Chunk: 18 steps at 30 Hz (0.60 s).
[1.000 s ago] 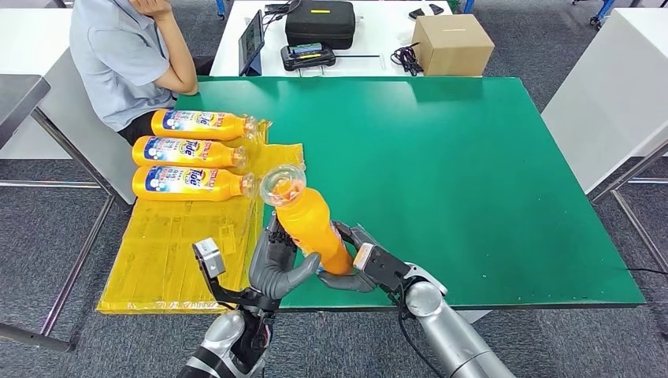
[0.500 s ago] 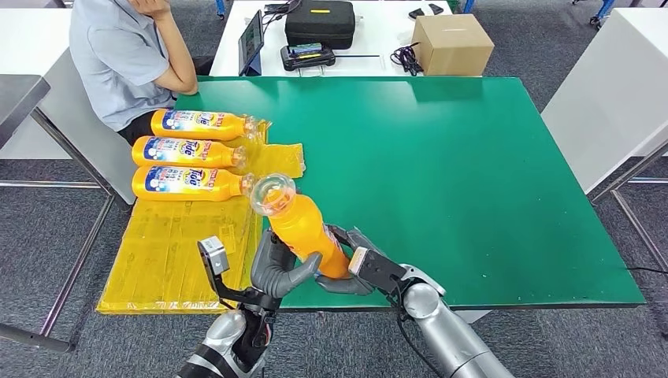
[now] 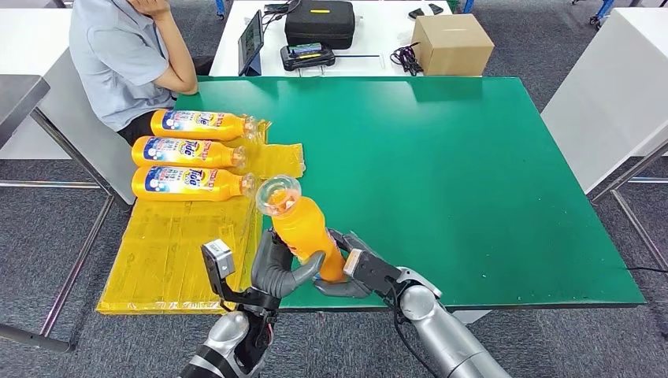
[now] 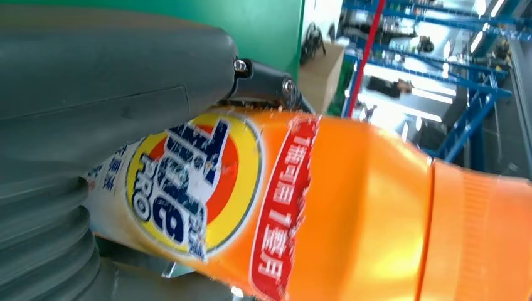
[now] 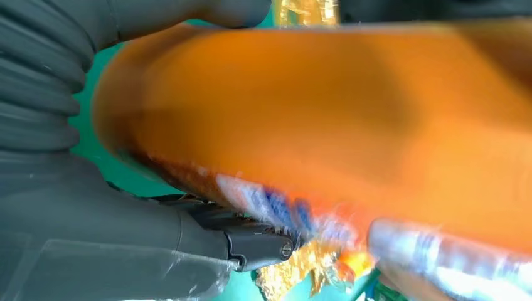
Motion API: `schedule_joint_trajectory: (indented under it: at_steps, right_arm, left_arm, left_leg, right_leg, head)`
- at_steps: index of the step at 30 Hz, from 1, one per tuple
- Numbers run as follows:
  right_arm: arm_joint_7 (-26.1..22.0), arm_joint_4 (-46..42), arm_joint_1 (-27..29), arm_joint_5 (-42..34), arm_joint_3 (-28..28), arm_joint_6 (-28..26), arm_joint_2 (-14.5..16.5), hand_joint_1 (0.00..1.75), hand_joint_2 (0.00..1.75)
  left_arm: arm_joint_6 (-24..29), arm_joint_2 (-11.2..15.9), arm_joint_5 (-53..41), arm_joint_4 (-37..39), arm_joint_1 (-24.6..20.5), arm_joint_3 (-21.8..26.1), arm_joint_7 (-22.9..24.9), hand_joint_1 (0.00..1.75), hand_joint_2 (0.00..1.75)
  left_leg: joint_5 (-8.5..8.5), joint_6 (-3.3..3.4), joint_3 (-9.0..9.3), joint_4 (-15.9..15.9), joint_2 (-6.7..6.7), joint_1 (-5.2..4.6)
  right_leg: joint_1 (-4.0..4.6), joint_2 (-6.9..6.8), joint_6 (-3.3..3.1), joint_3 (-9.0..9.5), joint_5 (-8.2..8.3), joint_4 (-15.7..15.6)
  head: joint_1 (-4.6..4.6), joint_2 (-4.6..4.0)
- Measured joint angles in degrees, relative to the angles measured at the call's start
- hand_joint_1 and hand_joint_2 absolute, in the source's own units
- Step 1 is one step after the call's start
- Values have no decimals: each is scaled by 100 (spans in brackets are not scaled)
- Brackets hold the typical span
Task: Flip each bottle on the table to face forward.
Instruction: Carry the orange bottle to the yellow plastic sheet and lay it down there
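Three bottles [image 3: 189, 148] lie label-up in a row on the yellow sheet [image 3: 169, 244] at the green table's [image 3: 473, 181] left side; judged done. Fourth bottle [image 3: 303, 228] is tilted above the near edge, plain side up, left hand [image 3: 280, 268] gripping it and right hand [image 3: 346, 272] letting go; flip unfinished.

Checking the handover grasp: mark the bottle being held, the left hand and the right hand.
held bottle [image 3: 303, 228], head view, plain orange side of its body.
left hand [image 3: 277, 268], head view, grey back of the hand beside the bottle.
right hand [image 3: 350, 272], head view, palm part under the bottle's base.
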Motion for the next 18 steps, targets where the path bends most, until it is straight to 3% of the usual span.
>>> schedule_joint_trajectory:
  at_steps: [10, 14, 18]
  right_arm:
    - [97, 226, 3, 219, 28, -336, 15, 0, 175]
    - [118, 305, 17, 338, 28, -531, 21, 0, 175]
    - [118, 352, 91, 494, 10, -734, 4, 0, 175]
  left_arm:
    - [240, 13, -248, -292, 54, 7, -68, 175, 175]
    - [775, 80, -839, -390, 81, 11, -171, 175, 175]
    - [1552, 260, -1996, -503, 87, 48, -194, 175, 175]
  left_leg:
    - [0, 0, -1, 0, 0, 0]
    - [0, 0, 0, 0, 0, 0]
    - [0, 0, 0, 0, 0, 1]
  right_leg:
    - [0, 0, 0, 1, 0, 0]
    - [0, 0, 0, 0, 0, 0]
    - [0, 0, 0, 0, 0, 1]
  head:
    - [1, 0]
    - [1, 0]
    - [1, 0]
